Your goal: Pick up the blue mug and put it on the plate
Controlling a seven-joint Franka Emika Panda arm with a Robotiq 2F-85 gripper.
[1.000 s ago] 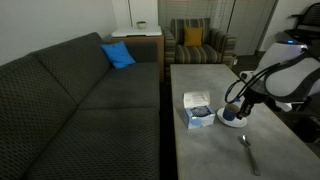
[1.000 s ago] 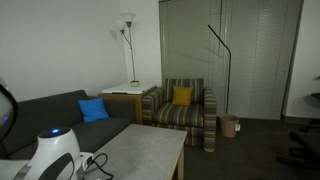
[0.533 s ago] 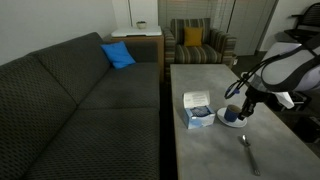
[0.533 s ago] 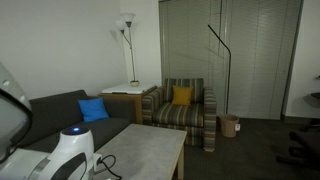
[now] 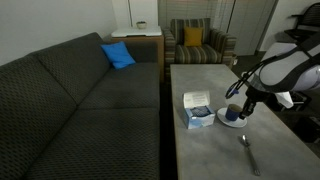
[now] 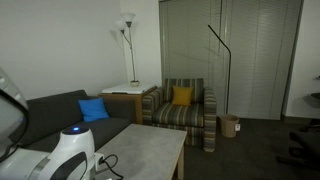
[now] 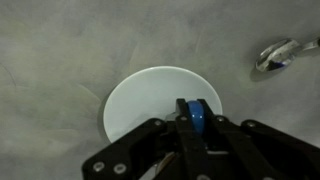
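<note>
In the wrist view my gripper [image 7: 197, 125] is shut on the blue mug [image 7: 197, 116], gripping its blue rim or handle edge between the fingers. The mug is on or directly over the white plate [image 7: 140, 100], which lies flat on the grey table. I cannot tell whether the mug touches the plate. In an exterior view the gripper [image 5: 236, 108] is low over the plate [image 5: 227, 121] near the right side of the table, and the mug is plainly visible just left of the fingers.
A white-and-blue box [image 5: 197, 108] lies left of the plate. A metal spoon [image 5: 247, 150] lies nearer the table's front, also in the wrist view [image 7: 285, 52]. A dark sofa [image 5: 80, 110] runs along the table; a striped armchair [image 5: 197, 42] stands behind.
The arm shifted slightly about a second ago and has since held still. The mug stays in the gripper, on or directly over the plate.
</note>
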